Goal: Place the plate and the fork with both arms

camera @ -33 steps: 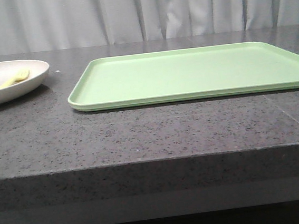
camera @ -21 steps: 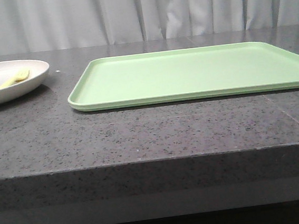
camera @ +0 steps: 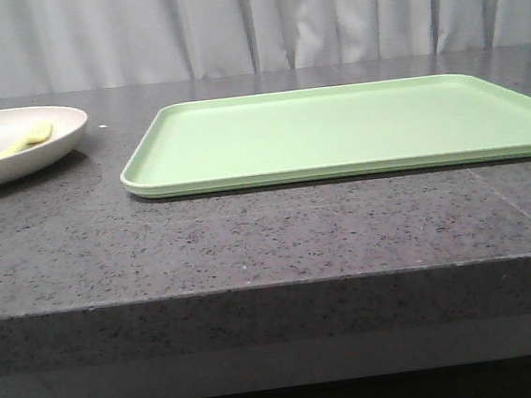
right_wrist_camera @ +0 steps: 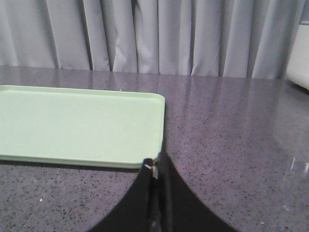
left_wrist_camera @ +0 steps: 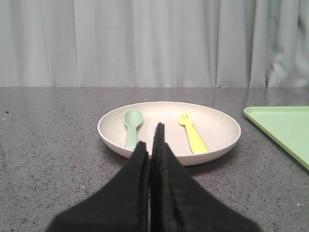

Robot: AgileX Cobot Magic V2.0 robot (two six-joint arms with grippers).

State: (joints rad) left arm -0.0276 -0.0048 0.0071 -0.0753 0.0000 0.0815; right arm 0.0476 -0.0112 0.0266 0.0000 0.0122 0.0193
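Note:
The off-white plate (camera: pixel 57 139) sits at the far left of the table in the front view. It shows whole in the left wrist view (left_wrist_camera: pixel 116 140). The yellow fork (left_wrist_camera: pixel 191 134) lies in its right half, also seen in the front view (camera: pixel 25 139). My left gripper (left_wrist_camera: pixel 152 140) is shut and empty, its tips just before the plate's near rim. My right gripper (right_wrist_camera: pixel 155 162) is shut and empty, near the green tray's right near corner. Neither gripper shows in the front view.
A pale grey-green spoon (left_wrist_camera: pixel 131 126) lies in the plate's left half. A flat light-green tray (camera: pixel 344 130) lies in the middle and right of the grey stone table (camera: pixel 250 238), also seen in the right wrist view (right_wrist_camera: pixel 77 123). A grey curtain hangs behind.

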